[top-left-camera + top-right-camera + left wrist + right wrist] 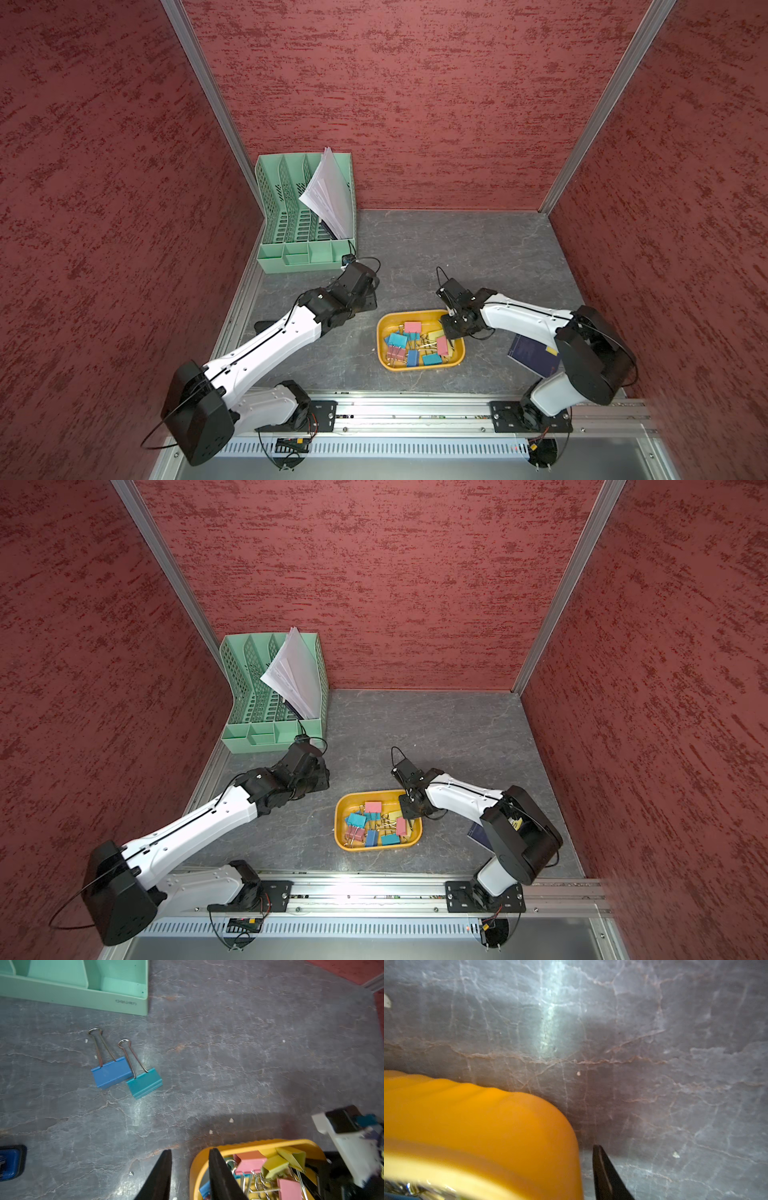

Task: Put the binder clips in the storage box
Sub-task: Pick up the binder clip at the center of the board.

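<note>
Storage box [420, 367]: yellow-orange tray, mid-table in both top views. It holds a heap of binder clips [415, 345] in pink, blue, teal and yellow, roughly ten; the exact count is unclear.

Outstanding: blue clip [112, 1073] and teal clip [144, 1083], lying flat and touching each other on the table [249, 1043] near the mint-green file organizer [83, 999]. Only the left wrist view shows them.

Left gripper [191, 1152]: jaws partly apart, nothing between them, beside the box, well short of both clips.

Right gripper [452, 336]: astride the box's corner wall, one finger [606, 1174] outside. Whether it pinches the wall cannot be told.

Progress, judged: most clips stowed, two left.
</note>
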You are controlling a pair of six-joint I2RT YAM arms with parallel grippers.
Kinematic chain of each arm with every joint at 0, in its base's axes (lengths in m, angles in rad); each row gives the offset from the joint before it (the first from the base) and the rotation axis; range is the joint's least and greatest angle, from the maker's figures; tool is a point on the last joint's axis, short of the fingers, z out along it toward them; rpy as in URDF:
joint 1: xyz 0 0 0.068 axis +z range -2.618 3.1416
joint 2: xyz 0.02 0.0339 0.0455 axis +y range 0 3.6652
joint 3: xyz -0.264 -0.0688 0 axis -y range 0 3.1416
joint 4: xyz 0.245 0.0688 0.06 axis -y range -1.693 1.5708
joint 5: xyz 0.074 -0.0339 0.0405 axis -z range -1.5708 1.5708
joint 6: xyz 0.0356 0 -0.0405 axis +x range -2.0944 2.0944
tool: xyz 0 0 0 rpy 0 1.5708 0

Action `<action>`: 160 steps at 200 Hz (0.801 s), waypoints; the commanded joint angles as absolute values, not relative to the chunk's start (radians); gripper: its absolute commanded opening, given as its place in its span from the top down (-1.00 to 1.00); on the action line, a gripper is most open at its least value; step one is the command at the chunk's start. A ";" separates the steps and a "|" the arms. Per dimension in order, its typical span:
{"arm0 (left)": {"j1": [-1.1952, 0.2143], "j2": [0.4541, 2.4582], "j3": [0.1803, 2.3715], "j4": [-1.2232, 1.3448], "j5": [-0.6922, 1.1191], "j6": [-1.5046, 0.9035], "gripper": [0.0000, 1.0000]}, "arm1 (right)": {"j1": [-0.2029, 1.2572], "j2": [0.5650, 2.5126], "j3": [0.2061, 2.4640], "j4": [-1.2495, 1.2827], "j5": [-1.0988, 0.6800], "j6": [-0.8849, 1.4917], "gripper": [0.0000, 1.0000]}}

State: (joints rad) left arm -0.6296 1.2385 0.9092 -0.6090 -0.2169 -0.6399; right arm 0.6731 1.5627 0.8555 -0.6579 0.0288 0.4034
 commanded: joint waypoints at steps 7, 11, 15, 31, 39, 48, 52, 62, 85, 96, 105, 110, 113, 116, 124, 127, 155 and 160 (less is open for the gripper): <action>-0.549 1.396 0.916 -0.471 -0.129 -0.551 0.45 | 0.666 1.560 0.864 -0.650 0.018 0.400 0.35; -0.541 1.418 0.921 -0.460 -0.128 -0.546 0.47 | 0.665 1.558 0.864 -0.652 0.018 0.400 0.35; -0.533 1.440 0.928 -0.446 -0.120 -0.541 0.49 | 0.666 1.558 0.865 -0.652 0.018 0.400 0.35; -0.504 1.518 0.952 -0.393 -0.090 -0.528 0.50 | 0.666 1.556 0.862 -0.652 0.017 0.400 0.35; -0.491 1.562 0.971 -0.391 -0.094 -0.525 0.51 | 0.666 1.557 0.860 -0.653 0.016 0.402 0.35; -0.477 1.605 0.984 -0.379 -0.094 -0.520 0.54 | 0.666 1.555 0.858 -0.651 0.015 0.402 0.35; -0.474 1.622 0.988 -0.373 -0.092 -0.517 0.55 | 0.666 1.556 0.857 -0.650 0.014 0.402 0.35; -0.464 1.651 0.994 -0.345 -0.086 -0.512 0.56 | 0.666 1.555 0.854 -0.651 0.015 0.402 0.35; -0.450 1.714 1.022 -0.322 -0.089 -0.494 0.59 | 0.666 1.558 0.852 -0.648 0.015 0.400 0.35; -0.440 1.730 1.024 -0.297 -0.069 -0.488 0.63 | 0.666 1.560 0.851 -0.645 0.012 0.401 0.35; -0.435 1.743 1.026 -0.290 -0.059 -0.488 0.62 | 0.665 1.561 0.851 -0.645 0.013 0.400 0.35; -0.433 1.750 1.028 -0.294 -0.058 -0.487 0.63 | 0.666 1.561 0.852 -0.646 0.014 0.400 0.35; -0.433 1.752 1.028 -0.296 -0.058 -0.486 0.63 | 0.665 1.562 0.853 -0.646 0.014 0.399 0.35; -0.433 1.753 1.027 -0.297 -0.057 -0.485 0.62 | 0.666 1.563 0.853 -0.646 0.011 0.399 0.35; -0.430 1.754 1.017 -0.295 -0.058 -0.485 0.63 | 0.666 1.564 0.853 -0.644 0.011 0.397 0.35; -0.430 1.753 1.012 -0.295 -0.056 -0.486 0.63 | 0.666 1.564 0.851 -0.644 0.012 0.398 0.35; -0.421 1.708 0.945 -0.309 -0.062 -0.489 0.63 | 0.665 1.562 0.850 -0.646 0.013 0.397 0.35; -0.422 1.695 0.931 -0.313 -0.061 -0.487 0.62 | 0.666 1.562 0.849 -0.646 0.013 0.397 0.35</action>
